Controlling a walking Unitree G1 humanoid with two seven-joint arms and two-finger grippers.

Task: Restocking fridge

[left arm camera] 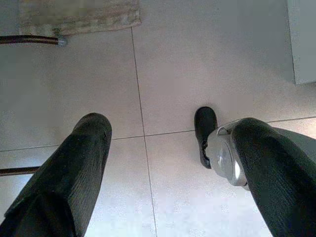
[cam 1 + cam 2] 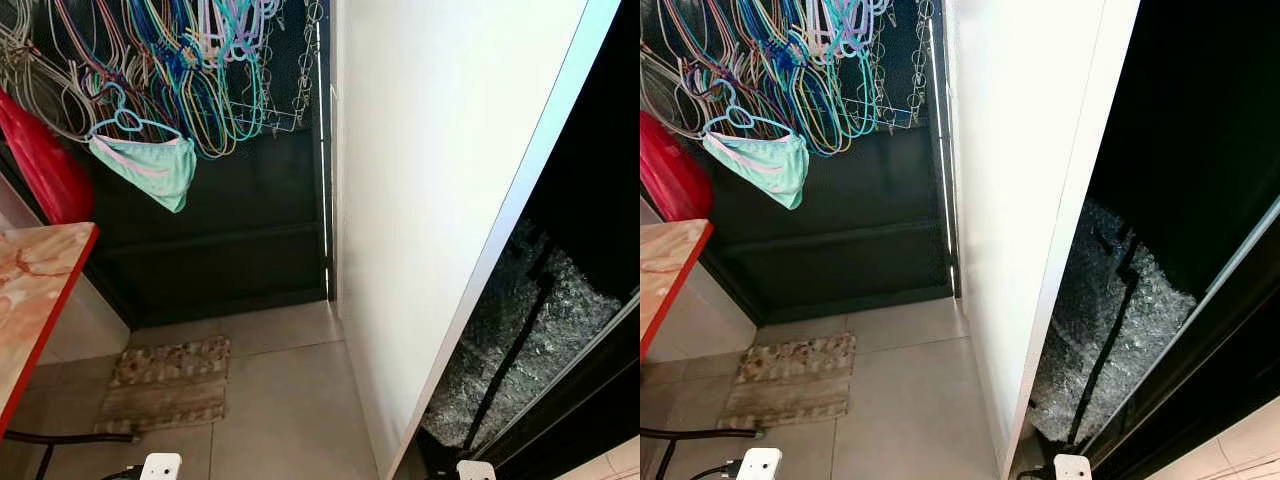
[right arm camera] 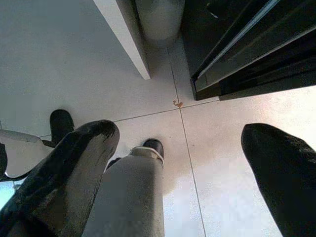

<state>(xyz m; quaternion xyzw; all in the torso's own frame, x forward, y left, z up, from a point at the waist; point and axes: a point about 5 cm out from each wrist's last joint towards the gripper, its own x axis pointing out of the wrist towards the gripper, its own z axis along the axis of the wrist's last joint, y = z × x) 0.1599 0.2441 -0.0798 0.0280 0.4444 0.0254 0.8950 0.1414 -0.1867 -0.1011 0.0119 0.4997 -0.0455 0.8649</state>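
Observation:
A tall white panel (image 2: 430, 200) stands upright in front of me; I cannot tell whether it belongs to a fridge. To its right is a dark opening (image 2: 1200, 150) with bubble wrap (image 2: 1120, 320) low inside it and a black frame (image 2: 590, 380) along its edge. Both arms hang down by my legs. In the left wrist view my left gripper (image 1: 170, 126) is open over grey floor tiles, nothing between its fingers (image 1: 74, 163). My right gripper (image 3: 180, 131) is open too, above the tiles near the white panel's foot (image 3: 126, 39). No food or bottle is in view.
Many coloured hangers (image 2: 180, 70) and a mint garment (image 2: 150, 165) hang on a dark door at the back left. A red bag (image 2: 40, 160) hangs beside a red-edged marble table (image 2: 35, 290). A small mat (image 2: 165, 385) and the metal foot of a table or stool rest on the floor.

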